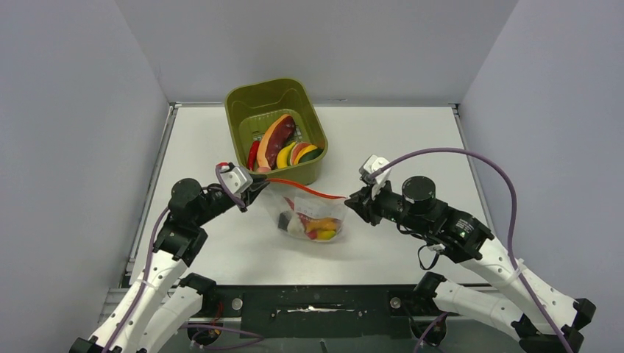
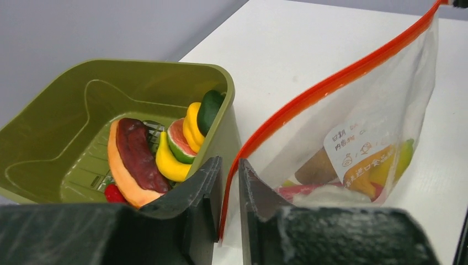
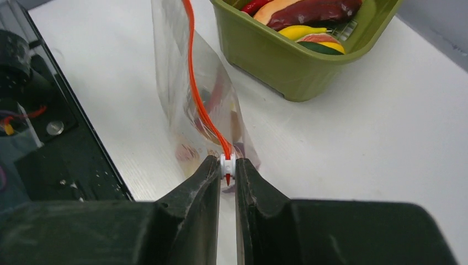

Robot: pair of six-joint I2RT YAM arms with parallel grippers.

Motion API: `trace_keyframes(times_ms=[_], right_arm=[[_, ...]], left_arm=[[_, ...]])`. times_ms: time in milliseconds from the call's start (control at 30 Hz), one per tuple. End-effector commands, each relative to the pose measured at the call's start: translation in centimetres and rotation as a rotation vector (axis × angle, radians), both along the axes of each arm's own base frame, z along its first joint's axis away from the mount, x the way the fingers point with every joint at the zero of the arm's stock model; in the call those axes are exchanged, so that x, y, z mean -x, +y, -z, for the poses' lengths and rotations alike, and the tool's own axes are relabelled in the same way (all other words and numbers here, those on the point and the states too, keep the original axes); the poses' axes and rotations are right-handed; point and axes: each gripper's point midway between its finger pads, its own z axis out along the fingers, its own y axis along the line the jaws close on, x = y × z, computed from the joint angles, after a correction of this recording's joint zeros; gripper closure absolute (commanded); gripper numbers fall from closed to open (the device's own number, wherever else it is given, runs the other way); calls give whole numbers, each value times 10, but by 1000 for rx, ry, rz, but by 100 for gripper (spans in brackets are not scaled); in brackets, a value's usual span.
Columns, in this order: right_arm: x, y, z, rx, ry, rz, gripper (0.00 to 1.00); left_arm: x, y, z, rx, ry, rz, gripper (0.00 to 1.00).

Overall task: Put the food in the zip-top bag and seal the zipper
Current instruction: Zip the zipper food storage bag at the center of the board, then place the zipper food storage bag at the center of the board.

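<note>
— The fingers?
— The right fingers (image 3: pixel 212 172) pinch one hard white slider (image 3: pixel 227 164). The left fingers (image 2: pixel 211 178) stand barely parted, with one thin red-orange zipper (image 2: pixel 331 83) loose between them.
— The food (image 1: pixel 321 226)?
— Some is in the one clear floppy bag (image 2: pixel 381 105) on the counter (image 1: pixel 412 140). Several glossy pieces are in the one olive plastic bin (image 1: pixel 243 103) beside it.

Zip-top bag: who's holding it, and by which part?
Right gripper pinches the white slider on the zipper. Left gripper: jaws slightly apart around the other corner of the bag, seemingly not clamping.
</note>
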Motion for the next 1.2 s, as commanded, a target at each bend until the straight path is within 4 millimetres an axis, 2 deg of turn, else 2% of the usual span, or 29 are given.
trace_keyframes(times_ms=[0,133,233,300,500,600,733,767,967,1167], right_arm=[[-3,16,-28,-292,120,102,100],[-3,19,-17,-330,253,171,100],[-10,14,-9,-355,328,278,100],[-21,4,0,-375,342,387,100],[-59,-59,29,-299,277,793,100],[-70,-83,40,-248,264,897,100],[-82,-108,70,-188,326,986,100],[-85,-120,79,-183,350,1040,100],[-88,-166,127,-191,484,1297,100],[-73,-207,155,-193,543,1562,100]], left_arm=[[0,-6,-17,46,-51,37,80],[0,-6,-20,53,-54,34,70],[-3,-4,-21,56,-54,18,60],[-4,-4,-22,61,-55,12,58],[-4,-3,-26,74,-58,-1,57],[-3,-3,-26,60,-56,0,56],[-4,-3,-26,64,-52,-7,54],[-4,-2,-26,68,-49,-9,53],[-6,-2,-13,88,-7,-28,46],[-15,5,3,92,76,-101,37]])
